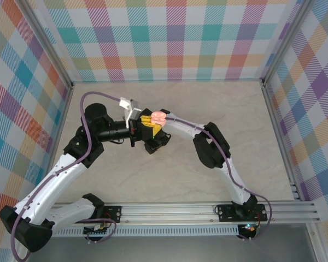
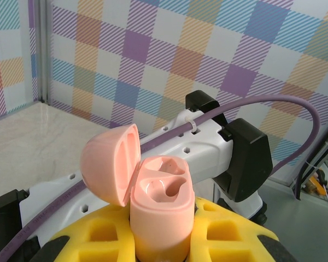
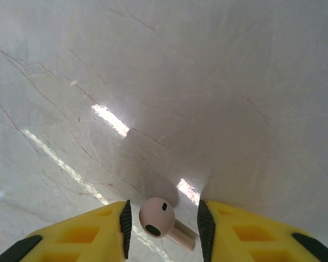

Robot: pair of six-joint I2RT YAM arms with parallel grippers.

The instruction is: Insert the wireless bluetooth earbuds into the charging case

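left end effector (image 2: 163,240) is clamped on the open charging case (image 2: 164,196), sockets empty. earbud (image 3: 157,217) is lying on the tabletop (image 3: 218,82) between parted jaws of the right end effector (image 3: 165,229). if closed off-centre, it could be squirted out sideways. pad contact can't be judged; case grip is cut off.

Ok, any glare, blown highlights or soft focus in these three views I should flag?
Right wrist: bright glare streaks on the table, a soft shadow behind the earbud, which is itself sharp. Left wrist: the open charging case is crisp and evenly lit. Top external: the case glows a washed-out pink.
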